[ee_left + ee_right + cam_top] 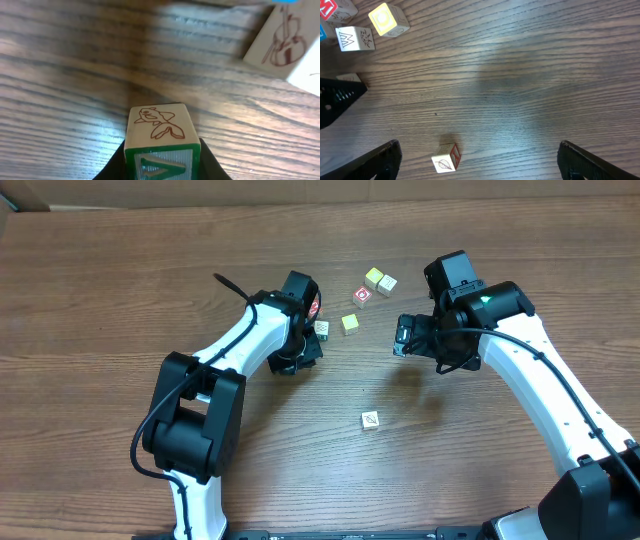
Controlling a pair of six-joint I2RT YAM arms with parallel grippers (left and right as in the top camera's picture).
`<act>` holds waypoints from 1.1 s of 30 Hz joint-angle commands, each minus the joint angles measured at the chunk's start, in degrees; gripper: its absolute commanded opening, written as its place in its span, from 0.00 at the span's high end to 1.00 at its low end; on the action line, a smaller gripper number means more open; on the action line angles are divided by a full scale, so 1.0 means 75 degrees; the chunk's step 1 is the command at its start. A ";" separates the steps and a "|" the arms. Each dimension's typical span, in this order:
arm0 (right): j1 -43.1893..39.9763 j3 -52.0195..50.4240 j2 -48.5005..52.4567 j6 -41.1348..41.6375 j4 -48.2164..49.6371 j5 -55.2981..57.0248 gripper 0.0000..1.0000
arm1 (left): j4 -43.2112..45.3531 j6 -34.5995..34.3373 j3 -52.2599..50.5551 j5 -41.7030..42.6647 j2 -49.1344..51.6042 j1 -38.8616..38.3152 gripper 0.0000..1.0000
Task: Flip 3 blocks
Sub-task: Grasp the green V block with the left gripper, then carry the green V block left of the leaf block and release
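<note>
The left arm (225, 345) and right arm (530, 355) are glossy white links joined by rounded black motor housings, bulkiest toward the near edge of the table (90, 410); a thin black cable runs along each white link; the left one ends in a loose black tail; a small green light glows on the right arm's black wrist housing; the left gripper (162, 144) and right gripper (479, 150) have matte black fingers.
</note>
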 commanded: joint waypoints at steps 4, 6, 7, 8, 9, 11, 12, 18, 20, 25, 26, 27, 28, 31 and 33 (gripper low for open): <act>-0.0015 -0.0029 -0.0201 -0.0058 0.0050 -0.0015 0.00 | -0.0026 0.0560 0.0169 -0.0297 0.0102 0.0000 0.91; -0.0015 -0.0029 -0.0201 -0.0058 0.0050 -0.0012 0.00 | -0.0175 0.0705 0.0224 -0.0303 0.0058 0.0000 0.96; -0.0015 -0.0029 -0.0201 -0.0058 0.0052 -0.0012 0.00 | -0.0254 0.0804 0.0259 -0.0303 0.0012 0.0000 0.96; -0.0015 -0.0029 -0.0201 -0.0058 0.0050 -0.0012 0.00 | -0.0335 0.0863 0.0283 -0.0303 -0.0058 0.0000 0.96; -0.0017 -0.0029 -0.0201 -0.0061 0.0050 -0.0012 0.00 | -0.0472 0.0909 0.0303 -0.0318 -0.0181 -0.0012 0.96; -0.0017 -0.0029 -0.0201 -0.0061 0.0055 -0.0012 0.00 | -0.0819 0.0918 0.0300 -0.0437 -0.0501 -0.0067 0.96; -0.0017 -0.0029 -0.0201 -0.0061 0.0067 -0.0012 0.00 | -0.0988 0.0921 0.0300 -0.0493 -0.0702 -0.0125 0.95; -0.0017 -0.0029 -0.0201 -0.0058 0.0163 -0.0015 0.00 | -0.1792 0.0970 0.0044 -0.0501 -0.1824 -0.0895 0.92; -0.0015 -0.0029 -0.0201 -0.0058 0.0152 -0.0015 0.00 | -0.1763 0.0775 -0.0283 -0.0463 -0.2055 -0.1230 0.91; -0.0015 -0.0029 -0.0201 -0.0061 0.0009 -0.0012 0.00 | -0.1247 -0.0227 -0.1577 -0.0315 -0.2358 -0.2037 0.91; -0.0015 -0.0029 -0.0201 -0.0061 -0.0020 -0.0015 0.00 | -0.1064 -0.0411 -0.1830 -0.0207 -0.2361 -0.2165 0.91; -0.0015 -0.0029 -0.0201 -0.0070 -0.0044 -0.0012 0.00 | -0.0895 -0.0542 -0.2022 -0.0073 -0.2361 -0.2264 0.91; -0.0015 -0.0029 -0.0201 -0.0087 -0.0055 -0.0012 0.00 | -0.0708 -0.0653 -0.2206 0.0076 -0.2361 -0.2349 0.92; -0.0015 -0.0029 -0.0201 -0.0087 -0.0073 -0.0015 0.00 | -0.0114 -0.0892 -0.2684 0.0411 -0.2361 -0.2597 0.93; -0.0015 -0.0029 -0.0201 -0.0087 -0.0070 -0.0015 0.00 | 0.0076 -0.1020 -0.2833 0.0425 -0.2361 -0.2739 0.93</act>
